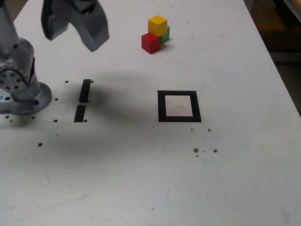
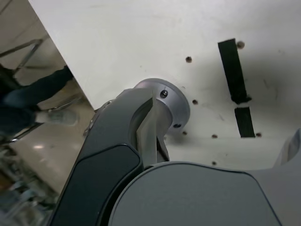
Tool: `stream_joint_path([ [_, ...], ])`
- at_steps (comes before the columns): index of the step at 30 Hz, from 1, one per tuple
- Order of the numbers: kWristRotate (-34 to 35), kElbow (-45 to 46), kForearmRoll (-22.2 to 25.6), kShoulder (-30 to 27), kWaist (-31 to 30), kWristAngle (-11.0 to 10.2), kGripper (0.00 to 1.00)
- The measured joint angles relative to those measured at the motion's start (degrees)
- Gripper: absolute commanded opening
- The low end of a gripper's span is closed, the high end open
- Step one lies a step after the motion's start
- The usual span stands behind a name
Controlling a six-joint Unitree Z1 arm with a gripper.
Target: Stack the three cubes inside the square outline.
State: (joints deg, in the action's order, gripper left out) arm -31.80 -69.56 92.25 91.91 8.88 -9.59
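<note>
Exterior view: the gripper (image 1: pixel 75 33) hangs wide open and empty above the table (image 1: pixel 141 179) near its far edge. The yellow cube (image 1: pixel 157 25) sits atop the touching red cube (image 1: pixel 151 42) and green cube (image 1: pixel 165 34) (all far side); the square outline (image 1: pixel 179 106) stands unfilled, mid-table. Wrist view: gripper (image 2: pixel 141 155) over the arm's base (image 2: pixel 171 101), two tape strips (image 2: pixel 235 75) beside.

green cube (image 1: pixel 165 34) mostly hidden, arm top cropped

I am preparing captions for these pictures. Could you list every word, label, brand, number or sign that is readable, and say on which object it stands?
None: no view shows any writing.
The red cube, yellow cube, green cube, square outline, tape strips and robot base are unmarked.
</note>
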Motion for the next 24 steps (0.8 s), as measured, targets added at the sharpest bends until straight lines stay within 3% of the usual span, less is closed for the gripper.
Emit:
stream_joint_path([
  [11, -18.9, -21.4, 0.8, 7.9, 12.3, 2.2, 0.99],
  [14, -22.4, -27.1, 0.8, 10.5, 16.4, 0.5, 0.99],
  [19, -25.3, -37.4, -0.5, 16.5, 18.1, -3.2, 0.99],
  [24, -26.8, -42.5, -3.5, 19.5, 19.1, -4.5, 0.97],
])
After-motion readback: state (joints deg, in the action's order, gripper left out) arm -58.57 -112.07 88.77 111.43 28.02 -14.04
